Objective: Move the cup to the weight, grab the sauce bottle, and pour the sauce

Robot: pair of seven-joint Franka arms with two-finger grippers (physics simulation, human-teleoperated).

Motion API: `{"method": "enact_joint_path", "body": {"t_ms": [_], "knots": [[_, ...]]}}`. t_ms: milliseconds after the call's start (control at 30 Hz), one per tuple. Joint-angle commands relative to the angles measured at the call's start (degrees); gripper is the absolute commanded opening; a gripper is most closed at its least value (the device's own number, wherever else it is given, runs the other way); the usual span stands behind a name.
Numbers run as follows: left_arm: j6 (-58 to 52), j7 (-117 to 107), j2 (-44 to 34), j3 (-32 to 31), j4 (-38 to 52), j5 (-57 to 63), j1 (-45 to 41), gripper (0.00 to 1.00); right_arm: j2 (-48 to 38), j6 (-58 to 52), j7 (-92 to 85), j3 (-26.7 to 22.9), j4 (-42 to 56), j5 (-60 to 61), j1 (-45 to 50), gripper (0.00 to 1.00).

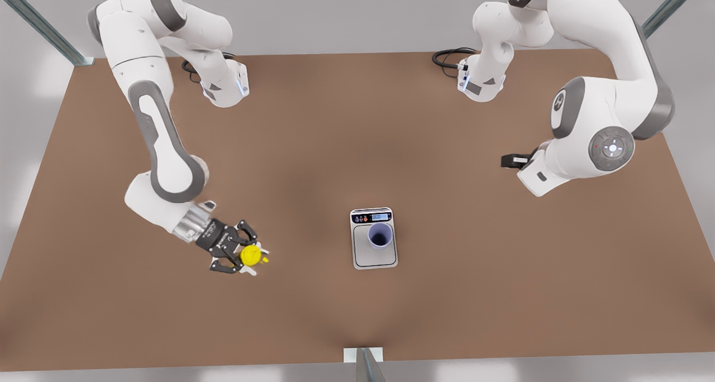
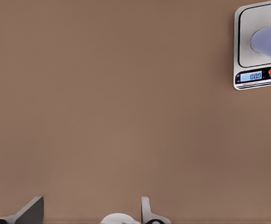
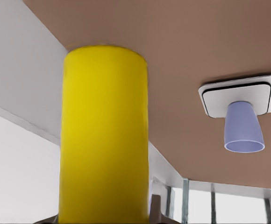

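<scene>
Cup (image 1: 380,236) sits on the weight (image 1: 375,257), so I'm at pickup: right gripper (image 1: 239,256) is clamped on the sauce bottle (image 1: 251,254), prob. lifted. Next I carry it sideways over the cup and tip. Left gripper (image 2: 91,212), parked well off, has its fingers apart, nothing between them.

You are looking down on a brown table (image 1: 313,147). Beyond its far edge runs a pale grey floor, with grey metal frame struts (image 1: 39,22) slanting off both far corners and one post (image 1: 366,365) at its near edge.
</scene>
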Motion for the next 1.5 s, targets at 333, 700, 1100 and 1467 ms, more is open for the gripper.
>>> {"method": "enact_joint_path", "body": {"t_ms": [333,700,1100,1467], "knots": [[-0.26,0.0,1.09,0.0,0.16,-0.35,-0.23,1.0,2.56,-20.97,-1.97,7.71,-4.92,6.61,-11.12,0.42],[-0.35,0.0,1.44,0.0,0.07,-0.44,-0.32,1.0,20.14,-25.54,-18.5,7.18,-5.62,5.03,-15.52,0.44],[-0.35,-0.09,1.44,0.0,0.07,-0.53,-0.32,1.0,23.66,-25.63,-28.96,7.09,-5.62,4.94,-17.1,0.88],[-0.35,-0.18,1.53,-0.09,0.07,-0.53,-0.41,1.0,24.54,-25.98,-29.93,7.18,-5.54,4.77,-17.98,1.0]]}}
